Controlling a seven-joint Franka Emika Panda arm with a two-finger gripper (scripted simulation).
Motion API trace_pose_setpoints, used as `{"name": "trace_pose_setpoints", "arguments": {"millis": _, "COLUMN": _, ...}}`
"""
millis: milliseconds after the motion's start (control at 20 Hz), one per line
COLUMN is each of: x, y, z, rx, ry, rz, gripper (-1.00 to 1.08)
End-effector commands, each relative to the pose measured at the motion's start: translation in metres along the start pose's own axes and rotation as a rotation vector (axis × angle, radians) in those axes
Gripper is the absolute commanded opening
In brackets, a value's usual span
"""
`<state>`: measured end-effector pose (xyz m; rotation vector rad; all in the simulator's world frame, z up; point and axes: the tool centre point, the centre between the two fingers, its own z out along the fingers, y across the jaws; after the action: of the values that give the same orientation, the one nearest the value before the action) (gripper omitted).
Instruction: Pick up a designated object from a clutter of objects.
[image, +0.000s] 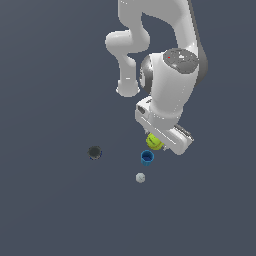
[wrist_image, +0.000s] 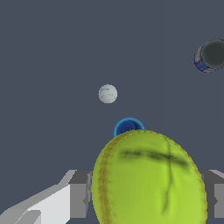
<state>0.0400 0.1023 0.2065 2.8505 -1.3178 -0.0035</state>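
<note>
White two-finger gripper (image: 159, 141) closed on a yellow-green ball with dark streaks (wrist_image: 148, 179). Just beside it: small blue cup (image: 147, 157). Near: tiny grey-white ball (image: 140, 177). Far left in the exterior view: dark round object (image: 94, 152).

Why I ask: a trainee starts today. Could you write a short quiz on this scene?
1. True or false: the cup is red.
2. What sits between the gripper's fingers? A) yellow-green ball B) grey-white ball C) cube
3. Fill in: in the exterior view, the dark round object lies to the cup's ____.
Key: 1 false, it is blue; 2 A; 3 left.
</note>
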Motion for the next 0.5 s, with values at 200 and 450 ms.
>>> {"name": "trace_pose_setpoints", "arguments": {"millis": 200, "x": -0.014, "y": 0.031, "z": -0.053, "rx": 0.002, "ry": 0.001, "rz": 0.000, "gripper": -1.00}}
{"name": "trace_pose_setpoints", "arguments": {"millis": 450, "x": -0.025, "y": 0.055, "z": -0.095, "rx": 0.002, "ry": 0.001, "rz": 0.000, "gripper": -1.00}}
